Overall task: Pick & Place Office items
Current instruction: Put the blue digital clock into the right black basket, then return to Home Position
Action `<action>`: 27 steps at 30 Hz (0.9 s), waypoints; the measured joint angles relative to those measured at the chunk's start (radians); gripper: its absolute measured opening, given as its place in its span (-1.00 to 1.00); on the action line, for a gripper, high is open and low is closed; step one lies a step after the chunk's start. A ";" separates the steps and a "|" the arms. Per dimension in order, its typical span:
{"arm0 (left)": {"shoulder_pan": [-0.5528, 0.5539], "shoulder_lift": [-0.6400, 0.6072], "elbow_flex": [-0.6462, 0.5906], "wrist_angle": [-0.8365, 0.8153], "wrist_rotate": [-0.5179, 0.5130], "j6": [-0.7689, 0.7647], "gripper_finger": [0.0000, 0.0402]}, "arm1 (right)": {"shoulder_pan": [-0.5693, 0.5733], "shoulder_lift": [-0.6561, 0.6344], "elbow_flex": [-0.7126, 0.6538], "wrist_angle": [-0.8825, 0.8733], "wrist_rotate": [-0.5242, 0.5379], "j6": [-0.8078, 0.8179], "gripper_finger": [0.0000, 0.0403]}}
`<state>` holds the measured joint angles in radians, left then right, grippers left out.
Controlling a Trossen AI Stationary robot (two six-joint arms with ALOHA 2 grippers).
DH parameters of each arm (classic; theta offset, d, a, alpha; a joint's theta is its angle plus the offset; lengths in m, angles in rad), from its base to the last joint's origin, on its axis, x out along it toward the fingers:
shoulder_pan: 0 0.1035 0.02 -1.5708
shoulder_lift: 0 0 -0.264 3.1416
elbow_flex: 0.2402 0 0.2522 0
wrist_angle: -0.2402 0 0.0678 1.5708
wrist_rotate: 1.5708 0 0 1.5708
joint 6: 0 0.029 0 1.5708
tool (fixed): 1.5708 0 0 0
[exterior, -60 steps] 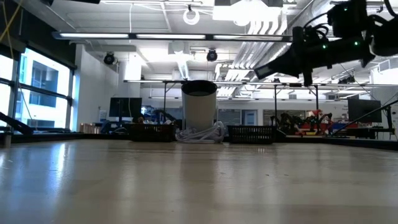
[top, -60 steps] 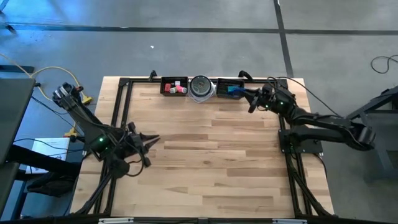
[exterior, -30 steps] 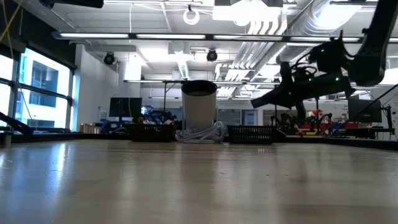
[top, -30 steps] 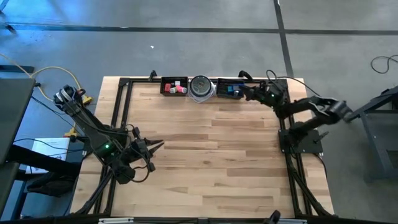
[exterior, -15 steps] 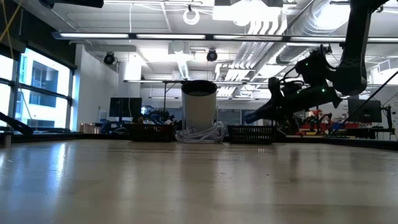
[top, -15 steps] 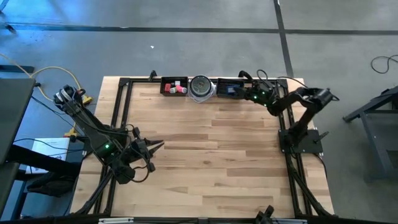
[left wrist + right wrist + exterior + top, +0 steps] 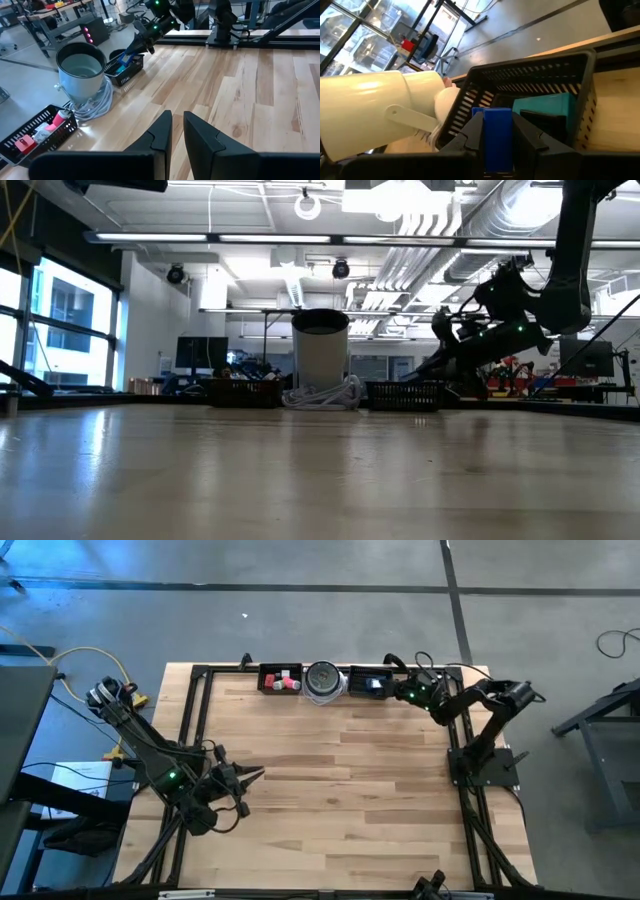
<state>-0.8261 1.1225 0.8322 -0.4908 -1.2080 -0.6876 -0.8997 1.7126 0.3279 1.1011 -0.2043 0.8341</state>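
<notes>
My right gripper (image 7: 392, 688) reaches over the right black tray (image 7: 362, 672) at the table's far edge and is shut on a blue flat piece (image 7: 497, 132). A teal block (image 7: 545, 107) lies in that tray. On the other side of the round white container (image 7: 322, 680), the left black tray (image 7: 268, 680) holds red and pink blocks (image 7: 288, 681). My left gripper (image 7: 257, 773) hovers shut over the table's left part, with nothing between its fingers (image 7: 162, 132). The other office items do not show clearly. My right gripper pinches the blue flat piece between its two fingers (image 7: 470, 137), one on each flat side (image 7: 497, 147). The fingers come from the table's right, slanting slightly down. The piece stands on edge and pokes forward over the tray's inside. I cannot tell whether it touches the tray.
A black frame (image 7: 195, 720) runs along the table's left, far and right edges. The white container (image 7: 375, 107) stands close beside the right tray. Bare wooden table (image 7: 340, 800) stretches between the two arms toward the near edge.
My right gripper has sunk toward the right tray with the blue piece still between its fingers, rolling a little as the arm folded in. Most of the drop came early; it has nearly settled since.
</notes>
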 joint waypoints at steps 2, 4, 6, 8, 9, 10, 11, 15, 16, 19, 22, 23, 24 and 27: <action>0.000 0.000 0.000 0.000 0.001 0.000 -0.80 | 0.000 0.000 0.000 0.001 0.004 0.000 -0.75; 0.000 0.000 0.000 0.000 0.002 0.000 -0.80 | 0.000 0.000 0.000 0.000 0.004 0.003 -0.74; 0.000 0.000 0.000 0.000 0.002 0.000 -0.80 | 0.000 0.000 0.000 -0.002 0.004 0.003 -0.73; 0.000 0.000 0.000 0.002 0.002 0.000 -0.80 | 0.000 0.000 0.000 -0.007 0.004 0.002 -0.74; 0.000 0.000 0.000 0.002 0.002 0.000 -0.80 | 0.000 0.000 0.000 -0.008 0.004 0.001 -0.74; 0.000 0.000 0.000 0.002 0.002 0.000 -0.80 | 0.000 0.000 0.000 -0.008 0.004 0.001 -0.74; 0.000 0.000 0.000 0.002 0.002 0.000 -0.80 | 0.000 0.000 0.000 -0.008 0.004 0.000 -0.73; 0.000 0.000 0.000 0.002 0.003 0.000 -0.80 | 0.000 0.000 0.000 -0.006 0.004 0.000 -0.62; 0.000 0.000 0.000 0.002 0.004 0.000 -0.80 | 0.000 0.000 0.000 -0.006 0.004 0.000 -0.58; 0.000 0.000 0.000 0.002 0.005 0.000 -0.80 | 0.000 0.000 0.000 -0.006 0.003 -0.016 -0.48; 0.000 0.000 0.000 0.002 0.005 0.000 -0.80 | 0.000 -0.001 0.000 0.002 -0.006 -0.039 -0.37; 0.000 0.000 0.000 0.002 0.005 0.000 -0.80 | 0.000 -0.001 0.000 0.007 -0.007 -0.043 -0.32; 0.000 0.000 0.000 0.002 0.005 0.000 -0.80 | 0.000 -0.001 0.000 0.015 -0.008 -0.043 -0.28; 0.000 0.000 0.000 0.002 0.011 0.000 -0.80 | 0.000 -0.001 0.000 0.042 -0.007 -0.045 -0.13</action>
<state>-0.8261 1.1225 0.8326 -0.4886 -1.1972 -0.6877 -0.8993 1.7119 0.3279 1.1427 -0.2117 0.7896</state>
